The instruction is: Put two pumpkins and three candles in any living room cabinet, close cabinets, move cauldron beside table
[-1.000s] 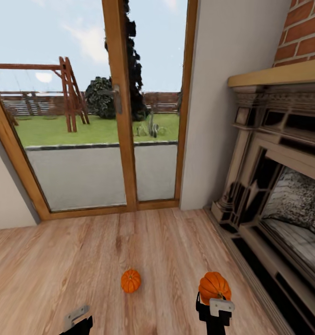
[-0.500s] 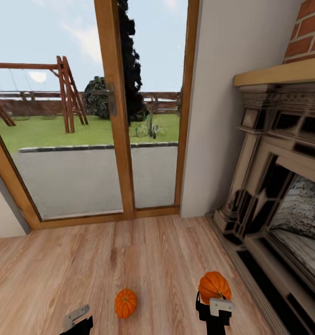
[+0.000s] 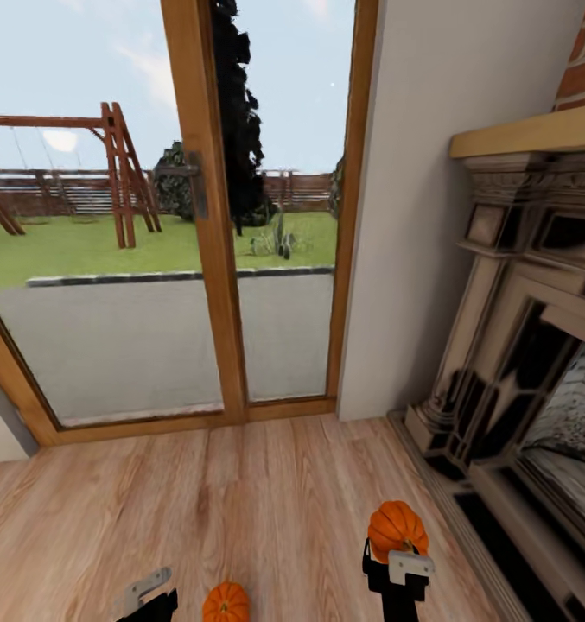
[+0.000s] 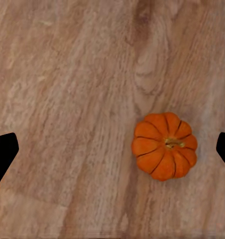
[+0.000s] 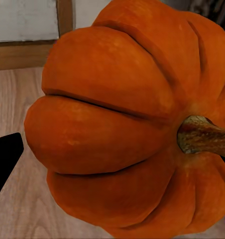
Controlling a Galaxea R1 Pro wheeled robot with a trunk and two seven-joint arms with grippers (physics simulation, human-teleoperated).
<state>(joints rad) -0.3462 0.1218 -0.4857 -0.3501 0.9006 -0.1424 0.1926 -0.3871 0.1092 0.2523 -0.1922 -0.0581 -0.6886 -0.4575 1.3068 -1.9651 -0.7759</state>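
You face wood-framed glass doors (image 3: 197, 259) across the upper left of the frame, daylight showing a lawn, swing frame and fence beyond. Light wood plank floor (image 3: 275, 492) spreads along the bottom. A plain white wall (image 3: 430, 216) stands right of centre, and the ornate fireplace (image 3: 525, 345) with brick above fills the right edge.

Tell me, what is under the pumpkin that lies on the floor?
Under the loose pumpkin there is bare wood plank floor; nothing else lies around it. The spot directly beneath it is covered, so I cannot see it.
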